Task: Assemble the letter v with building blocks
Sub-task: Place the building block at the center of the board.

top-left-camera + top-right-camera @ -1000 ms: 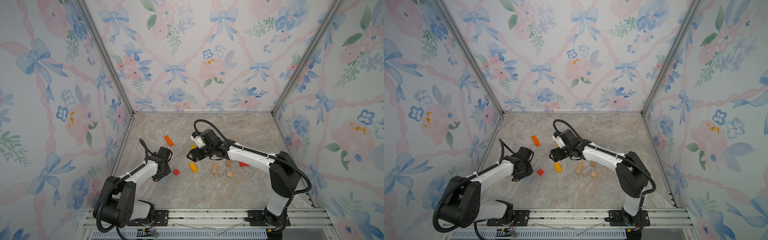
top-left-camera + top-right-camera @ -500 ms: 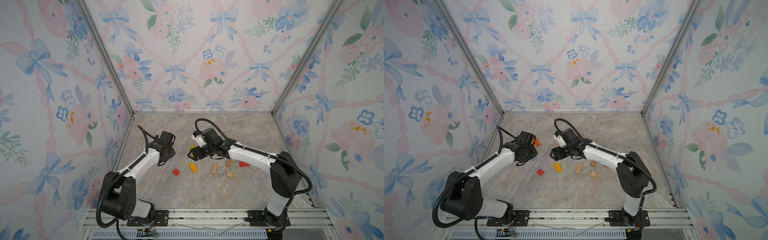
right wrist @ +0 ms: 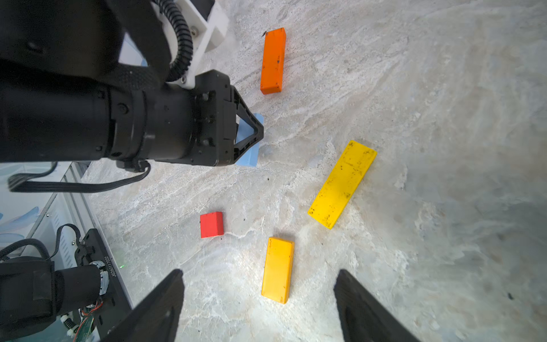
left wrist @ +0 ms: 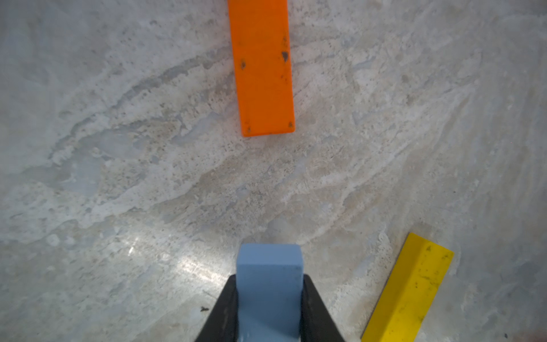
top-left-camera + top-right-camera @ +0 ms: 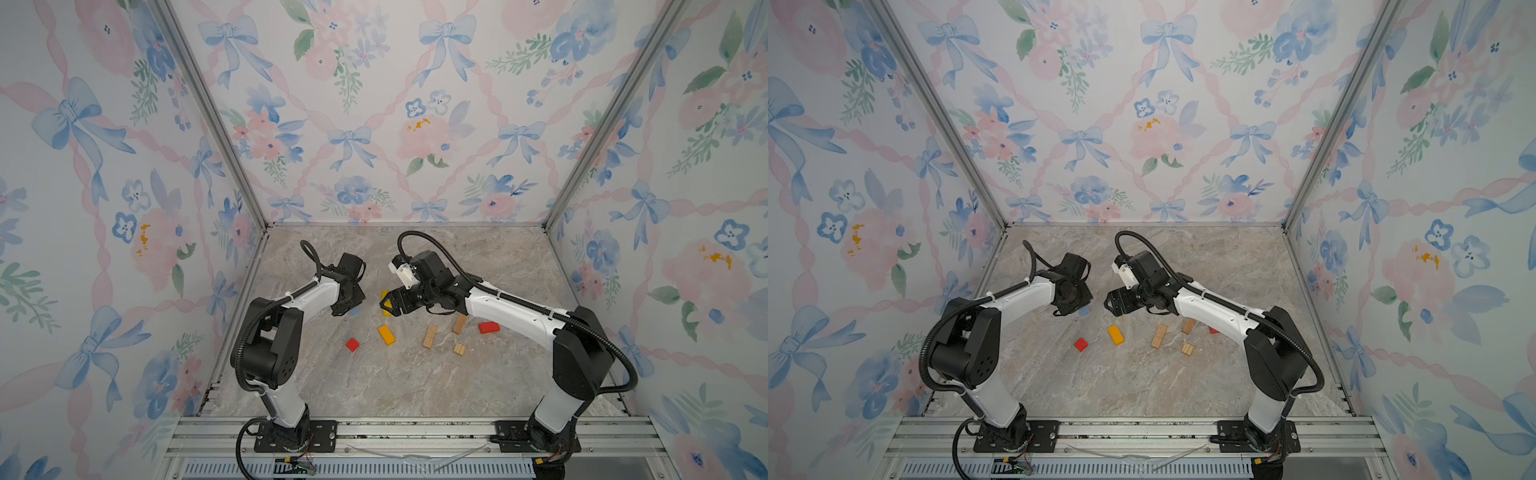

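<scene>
My left gripper [image 4: 269,278] is shut on a light blue block [image 4: 269,284], held low over the marble floor. An orange block [image 4: 263,68] lies flat just ahead of it, and a yellow block [image 4: 410,291] lies slanted to one side. The right wrist view shows the same left gripper [image 3: 254,130], the orange block [image 3: 273,60] and the yellow block [image 3: 342,183]. My right gripper [image 3: 260,271] hangs open above the floor, holding nothing, with an amber block [image 3: 277,270] lying below it. In both top views the grippers face each other at mid-floor.
A small red block [image 5: 352,344] and the amber block [image 5: 386,335] lie nearer the front. Three tan blocks [image 5: 430,336] and a red block [image 5: 488,327] lie under the right arm. Flowered walls enclose three sides, and a metal rail [image 5: 415,432] runs along the front.
My left arm has swung away from the front left towards the middle, carrying the light blue block to a spot near the orange one. The right arm has barely moved.
</scene>
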Action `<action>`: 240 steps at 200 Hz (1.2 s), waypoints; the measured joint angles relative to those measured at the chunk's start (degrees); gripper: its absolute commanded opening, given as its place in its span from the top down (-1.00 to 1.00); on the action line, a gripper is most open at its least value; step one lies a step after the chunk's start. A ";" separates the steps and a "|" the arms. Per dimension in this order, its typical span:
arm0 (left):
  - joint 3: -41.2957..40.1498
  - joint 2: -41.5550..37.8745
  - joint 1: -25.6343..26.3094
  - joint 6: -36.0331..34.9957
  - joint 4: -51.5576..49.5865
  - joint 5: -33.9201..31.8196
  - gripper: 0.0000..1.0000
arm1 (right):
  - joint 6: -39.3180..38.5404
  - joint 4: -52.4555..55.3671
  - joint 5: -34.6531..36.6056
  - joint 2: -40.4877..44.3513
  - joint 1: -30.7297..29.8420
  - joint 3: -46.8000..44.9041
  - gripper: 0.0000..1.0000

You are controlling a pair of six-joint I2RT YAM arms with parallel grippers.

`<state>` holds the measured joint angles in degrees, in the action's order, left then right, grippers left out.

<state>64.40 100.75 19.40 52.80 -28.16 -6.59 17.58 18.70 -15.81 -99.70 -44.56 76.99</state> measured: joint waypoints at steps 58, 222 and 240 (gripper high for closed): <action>1.36 4.66 0.09 1.07 0.37 -0.07 0.70 | 0.00 0.68 0.20 1.49 0.33 -1.09 -0.64; 0.74 -7.04 0.42 3.80 0.48 -3.61 -0.45 | -0.90 3.43 4.76 2.21 -0.63 -0.07 -0.62; -0.48 -12.33 -0.48 3.26 0.70 -4.61 -0.35 | -1.38 4.52 6.01 1.86 -1.44 1.57 -0.59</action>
<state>63.92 88.42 18.92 56.05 -27.46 -11.20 16.21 23.22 -9.80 -97.84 -46.00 78.56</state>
